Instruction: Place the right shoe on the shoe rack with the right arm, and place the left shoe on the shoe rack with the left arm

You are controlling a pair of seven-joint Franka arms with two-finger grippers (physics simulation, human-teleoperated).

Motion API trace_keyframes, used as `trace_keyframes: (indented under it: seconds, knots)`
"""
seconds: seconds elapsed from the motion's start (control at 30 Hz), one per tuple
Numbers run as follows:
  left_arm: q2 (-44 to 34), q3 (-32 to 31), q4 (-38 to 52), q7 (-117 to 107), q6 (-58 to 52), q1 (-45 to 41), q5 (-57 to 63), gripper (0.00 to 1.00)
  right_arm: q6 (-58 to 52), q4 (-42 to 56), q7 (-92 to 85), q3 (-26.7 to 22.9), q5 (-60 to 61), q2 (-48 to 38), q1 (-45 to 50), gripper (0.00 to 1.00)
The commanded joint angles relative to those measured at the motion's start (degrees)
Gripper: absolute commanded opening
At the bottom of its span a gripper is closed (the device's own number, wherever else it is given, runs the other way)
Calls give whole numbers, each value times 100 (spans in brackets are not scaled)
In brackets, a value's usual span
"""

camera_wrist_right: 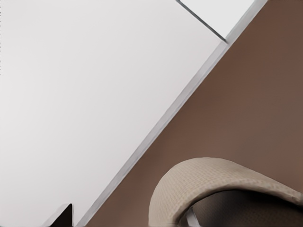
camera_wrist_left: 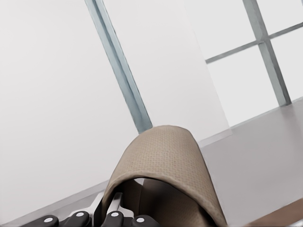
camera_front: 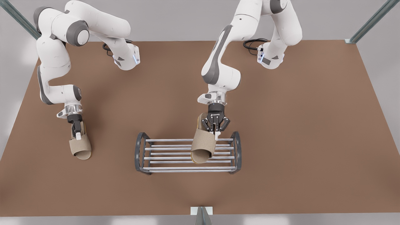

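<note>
Two tan slippers are in play: my left claw (camera_front: 215,129) is clamped on the left slipper (camera_front: 203,145), which hangs tilted over the shoe rack (camera_front: 139,153) toward its end at the front view's right, long axis crossing the silver bars, toe away from the claw. Setting it down looks like a short descent. My right claw (camera_front: 78,132) is open around the side of the right slipper (camera_front: 80,147), which rests on the desk (camera_front: 281,140), well apart from the otherwise bare rack, off toward the front view's left.

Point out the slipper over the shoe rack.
The slipper in the left gripper, over the shoe rack at the front view's right; the other slipper, at the open right gripper, rests on the table.
</note>
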Motion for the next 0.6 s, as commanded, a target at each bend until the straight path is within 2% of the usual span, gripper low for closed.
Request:
trace_keyframes:
  seconds: [0.0,0.1,0.23,0.3,0.37,0.4,0.43,0.5,0.57]
  knots:
    - [279,-23,31,102,-589,44,-423,21,-103,20,182,3,4,17,-22,78]
    - [604,-32,127,190,-712,272,-432,21,-243,20,112,20,12,123,-22,66]
    - [771,-41,171,190,-765,360,-432,21,-261,20,103,29,12,123,-30,61]
    - [789,-41,171,190,-844,360,-440,21,-252,29,112,56,12,114,-48,53]
    - [780,-59,110,172,-897,360,-634,81,-252,38,112,56,4,114,-48,47]
    - [762,-76,75,128,-906,360,-634,100,-252,38,112,64,4,114,-48,42]
    - [718,-76,-57,128,-914,316,-625,100,-261,38,103,64,4,114,-48,33]
    - [605,-76,-215,128,-914,273,-590,100,-270,38,-55,73,12,114,-57,22]
    - [543,-94,-400,128,-914,202,-572,100,-296,29,-55,82,4,88,-57,21]
